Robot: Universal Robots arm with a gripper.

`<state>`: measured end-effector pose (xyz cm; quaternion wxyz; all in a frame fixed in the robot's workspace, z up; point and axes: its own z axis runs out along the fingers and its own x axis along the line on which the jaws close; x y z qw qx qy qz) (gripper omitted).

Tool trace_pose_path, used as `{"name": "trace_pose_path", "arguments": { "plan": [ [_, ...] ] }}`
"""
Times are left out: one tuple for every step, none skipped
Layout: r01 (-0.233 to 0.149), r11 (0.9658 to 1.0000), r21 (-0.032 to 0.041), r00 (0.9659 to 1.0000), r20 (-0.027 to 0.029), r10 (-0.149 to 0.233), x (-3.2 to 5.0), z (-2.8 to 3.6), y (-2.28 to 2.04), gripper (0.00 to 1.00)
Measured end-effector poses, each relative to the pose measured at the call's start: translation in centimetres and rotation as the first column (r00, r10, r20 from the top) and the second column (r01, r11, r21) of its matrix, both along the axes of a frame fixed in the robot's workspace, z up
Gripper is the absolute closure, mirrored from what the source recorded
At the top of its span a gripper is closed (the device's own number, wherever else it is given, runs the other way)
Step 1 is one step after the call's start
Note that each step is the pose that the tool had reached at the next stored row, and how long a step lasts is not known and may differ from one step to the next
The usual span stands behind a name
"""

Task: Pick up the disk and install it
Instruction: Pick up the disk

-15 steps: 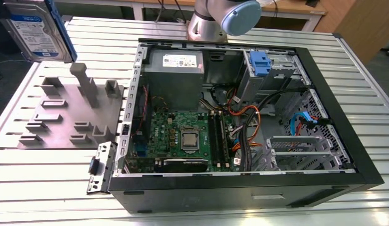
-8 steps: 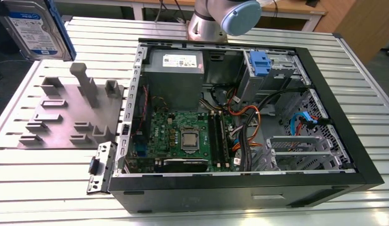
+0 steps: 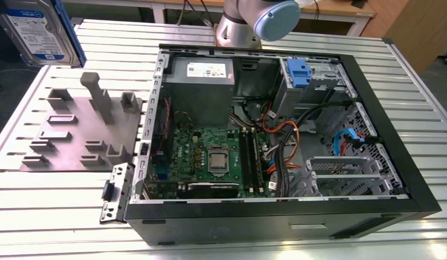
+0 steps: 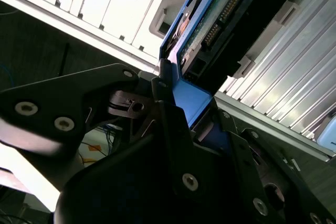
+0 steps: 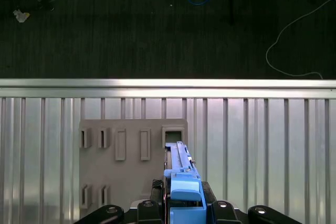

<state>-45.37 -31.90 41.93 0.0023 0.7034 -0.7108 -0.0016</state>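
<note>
Hanging upright at exterior view's left, disk clear of slotted grey rack; open computer case well apart.
Second wrist view: jaws clamped on disk's blue bracket, likely to spare drive body.
First wrist view: ribbed metal surface under disk, dark floor beyond.

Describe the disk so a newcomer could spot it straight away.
In the exterior view, start at the open computer case, then go to the grey slotted plate on the exterior view's left. The disk shows in the picture's upper left corner above it: a white-and-blue label edged in bright blue, unlike the bare blue tab inside the case.
</note>
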Motion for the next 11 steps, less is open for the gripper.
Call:
{"name": "trace_pose_path", "arguments": {
  "plan": [
    [0.0,1.0,0.0,1.0,0.0,0.0,0.0,0.11,0.0,0.64],
    [0.0,1.0,0.0,1.0,-0.0001,0.0,0.0,0.21,0.0,0.64],
    [0.0,1.0,-0.0001,1.0,-0.0001,0.0,0.0,0.31,0.0,0.64],
    [0.0,1.0,0.0,1.0,0.0,0.0,0.0,0.41,0.0,0.64],
    [0.0,1.0,0.0,1.0,0.0,0.0,0.0,0.5,0.0,0.64],
    [0.0,1.0,0.0,1.0,0.0,0.0,0.0,0.6,0.0,0.64],
    [0.0,1.0,-0.0001,1.0,-0.0001,0.0,0.0,0.7,0.0,0.64],
    [0.0,1.0,0.0,1.0,-0.0001,0.0,0.0,0.77,0.0,0.64],
    [0.0,1.0,0.0,1.0,0.0,0.0,0.0,0.86,0.0,0.64],
    [0.0,1.0,-0.0001,1.0,-0.0001,0.0,0.0,0.97,0.0,0.64],
    [0.0,1.0,0.0,1.0,0.0,0.0,0.0,1.08,0.0,0.64]
  ]
}}
